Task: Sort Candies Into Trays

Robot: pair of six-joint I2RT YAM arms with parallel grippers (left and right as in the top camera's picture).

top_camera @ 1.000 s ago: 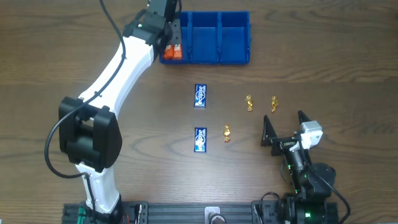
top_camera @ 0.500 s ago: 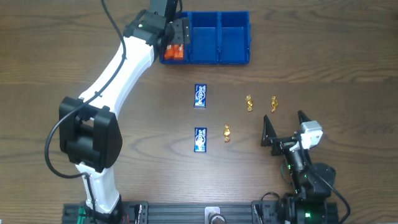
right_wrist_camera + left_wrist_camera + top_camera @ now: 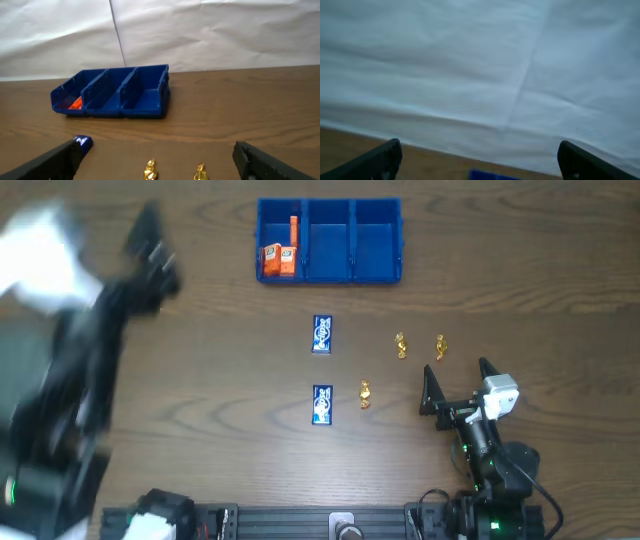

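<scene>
sorting, early stage. the blue tray (image 3: 330,240) stood at the far side of the table (image 3: 230,380), and i saw three compartments in it. orange candies (image 3: 278,260) lay in the compartment at its left end in the top view; the middle and right compartments held nothing that i could see. i judged one kind of candy to be sorted, or nearly so.

five pieces remained loose on the table, well apart from the tray: a blue bar (image 3: 321,334) nearer the tray, a second blue bar (image 3: 321,404) below it in the top view, and three gold candies, two side by side (image 3: 401,345) (image 3: 440,347) and one (image 3: 365,393) just beside the second blue bar.

the left end effector (image 3: 479,147) was spread wide and carried nothing; it faced the white backdrop, off to the left of the tray. the right end effector (image 3: 455,368) was also spread wide and carried nothing, sitting near its base with the gold candies close in front of it.

by my estimate about two thirds of the work was left: the bars to one free compartment, the gold candies to the other.
</scene>
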